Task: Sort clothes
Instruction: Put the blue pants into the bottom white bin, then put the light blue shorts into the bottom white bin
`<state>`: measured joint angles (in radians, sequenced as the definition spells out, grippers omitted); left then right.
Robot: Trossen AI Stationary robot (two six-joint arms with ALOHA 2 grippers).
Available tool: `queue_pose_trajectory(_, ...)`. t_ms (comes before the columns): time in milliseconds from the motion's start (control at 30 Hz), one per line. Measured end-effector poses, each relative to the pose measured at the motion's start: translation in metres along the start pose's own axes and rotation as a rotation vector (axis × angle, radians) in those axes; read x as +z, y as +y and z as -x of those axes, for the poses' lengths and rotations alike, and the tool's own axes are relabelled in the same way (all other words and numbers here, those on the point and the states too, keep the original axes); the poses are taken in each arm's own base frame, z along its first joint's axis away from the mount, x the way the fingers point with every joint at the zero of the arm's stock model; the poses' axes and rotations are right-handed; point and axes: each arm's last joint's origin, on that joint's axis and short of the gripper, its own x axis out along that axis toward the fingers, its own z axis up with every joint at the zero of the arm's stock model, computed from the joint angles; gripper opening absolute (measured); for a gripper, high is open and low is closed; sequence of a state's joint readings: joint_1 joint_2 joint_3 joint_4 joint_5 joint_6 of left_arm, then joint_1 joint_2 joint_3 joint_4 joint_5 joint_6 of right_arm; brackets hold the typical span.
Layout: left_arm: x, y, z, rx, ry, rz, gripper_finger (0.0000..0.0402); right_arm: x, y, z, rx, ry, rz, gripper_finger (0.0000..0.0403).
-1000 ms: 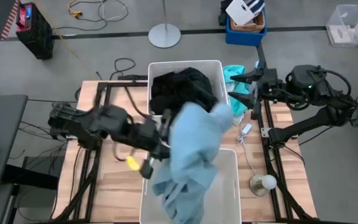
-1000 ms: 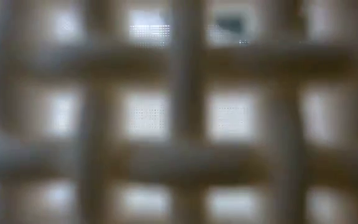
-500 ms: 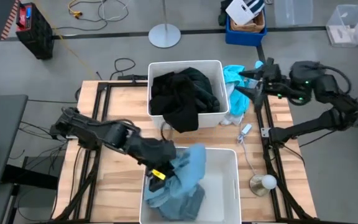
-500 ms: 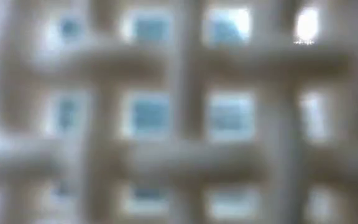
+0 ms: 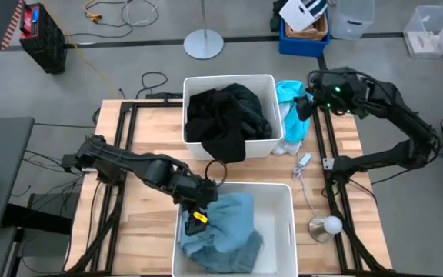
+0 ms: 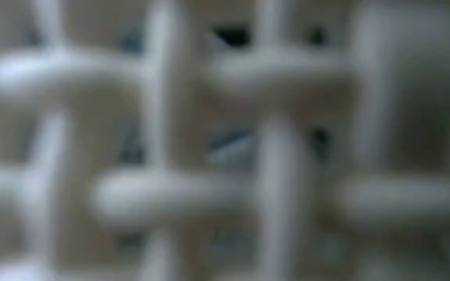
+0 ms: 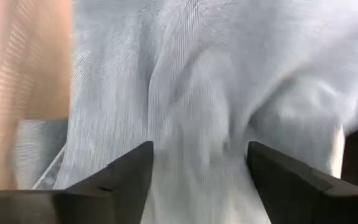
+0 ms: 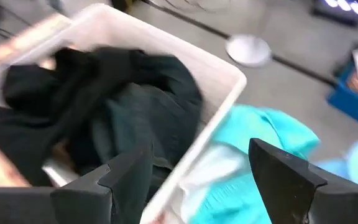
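A dusty blue-grey garment [image 5: 223,228] lies heaped in the near white bin [image 5: 287,223]. My left gripper [image 5: 198,206] is at that bin's left side, low over the garment, open [image 7: 197,180]. Black and dark green clothes [image 5: 225,115] fill the far white bin [image 5: 268,81], one sleeve hanging over its near wall. Turquoise clothes [image 5: 289,94] and a whitish piece [image 5: 294,129] lie on the table right of that bin. My right gripper [image 5: 306,105] hovers open [image 8: 197,180] above the bin's right rim and the turquoise clothes [image 8: 260,134]. My left gripper is open, pointing down at the blue-grey garment, with a ridge of its cloth [image 7: 197,118] between the two fingers. I cannot tell whether the fingers touch it.
A small white item on a cord [image 5: 304,160] and a round clear object [image 5: 325,225] lie on the table's right side. Black frame rails [image 5: 333,165] run along both table sides. The low view is filled by a blurred lattice wall [image 6: 209,195].
My left gripper has gone down and toward the table's near edge into the near bin. The blue-grey garment, held high and hanging a second ago, now lies heaped in that bin. My right arm has moved lower, above the turquoise clothes.
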<state>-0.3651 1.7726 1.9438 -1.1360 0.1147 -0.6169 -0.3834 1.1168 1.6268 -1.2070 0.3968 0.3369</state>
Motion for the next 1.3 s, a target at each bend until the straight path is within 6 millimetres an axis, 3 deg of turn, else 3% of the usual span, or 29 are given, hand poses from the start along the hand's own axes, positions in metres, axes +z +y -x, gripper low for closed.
queue_pose_trajectory(133,0.003,0.001,0.028,-0.051,-0.103,-0.013,0.0273,-0.002,-0.006,-0.017,-0.094,0.106,-0.085,0.0281)
queue_pose_trajectory(333,0.004,-0.001,0.094,-0.127,-0.418,-0.104,0.0276,-0.001,-0.006,-0.040,-0.164,0.188,-0.239,0.0281)
queue_pose_trajectory(533,-0.009,0.001,0.161,-0.141,-0.713,-0.220,0.0276,0.001,-0.008,-0.071,-0.175,0.274,-0.347,0.0281)
queue_pose_trajectory(800,-0.032,0.007,0.241,-0.080,-1.126,-0.352,0.0277,-0.022,-0.024,-0.107,-0.238,0.301,-0.499,0.0281)
queue_pose_trajectory(1067,-0.051,0.015,0.290,0.074,-1.407,-0.464,0.0277,-0.044,-0.034,-0.133,-0.282,0.281,-0.630,0.0281)
queue_pose_trajectory(1300,-0.064,0.022,0.305,0.107,-1.431,-0.499,0.0277,-0.058,-0.042,-0.157,-0.317,0.263,-0.714,0.0281)
